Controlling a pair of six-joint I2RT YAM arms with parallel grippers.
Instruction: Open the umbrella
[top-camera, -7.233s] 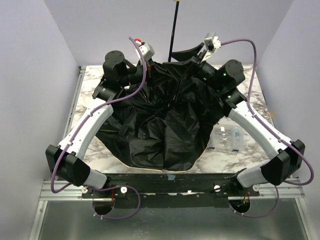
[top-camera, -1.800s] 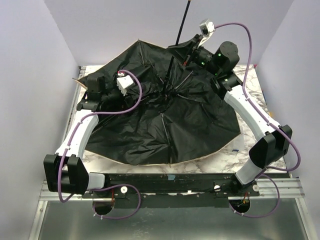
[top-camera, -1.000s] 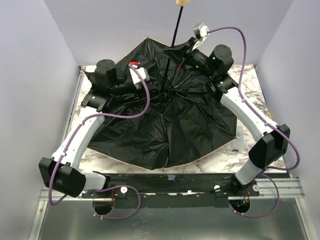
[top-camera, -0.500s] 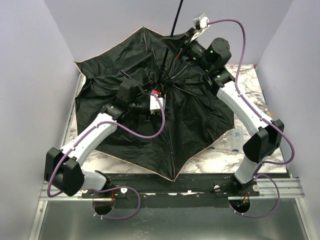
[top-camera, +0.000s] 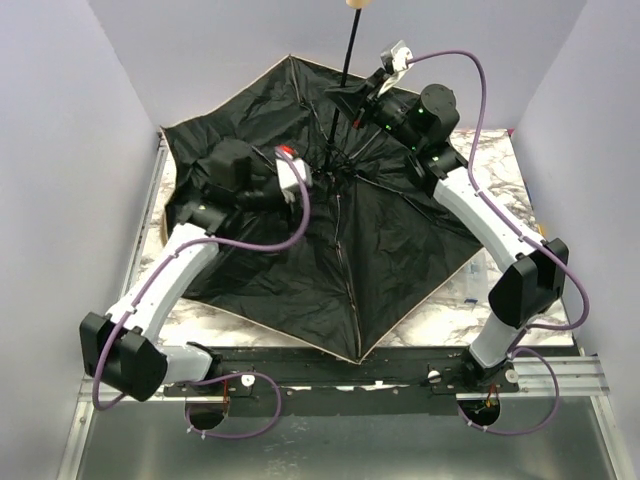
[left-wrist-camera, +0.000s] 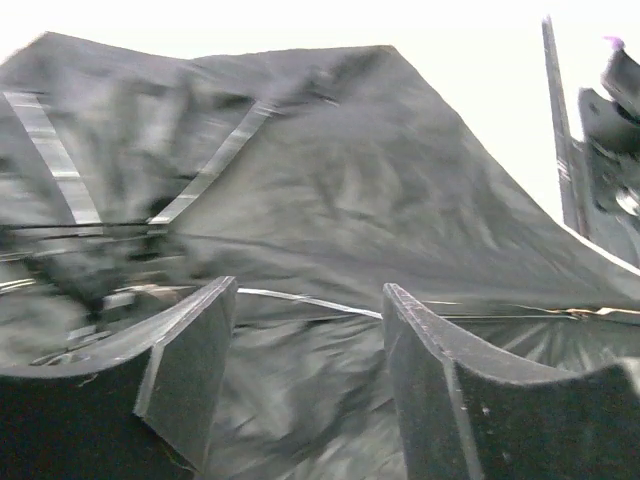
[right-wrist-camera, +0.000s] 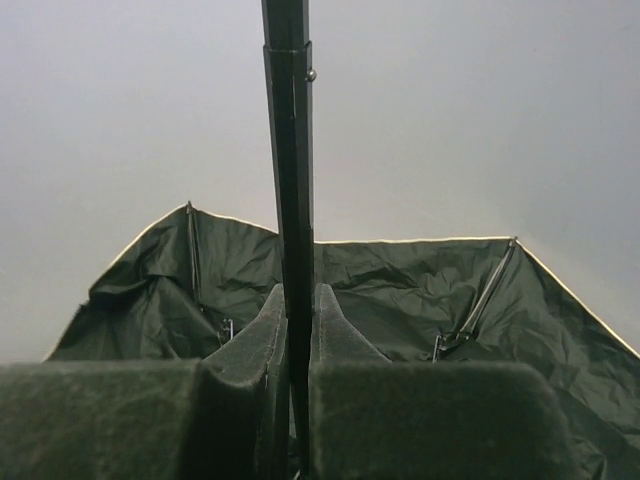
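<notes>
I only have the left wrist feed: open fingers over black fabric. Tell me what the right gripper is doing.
Observer: The right gripper is shut on the umbrella's thin black shaft, as the right wrist view shows.
Operator: Report how far open the canopy is.
Observer: In the top view, the canopy is spread wide over the table, black inner side up, ribs extended.
Operator: Give me the handle's position.
Observer: The beige knob handle sits at the shaft's far end, beyond the right gripper, at the top edge of the top view.
</notes>
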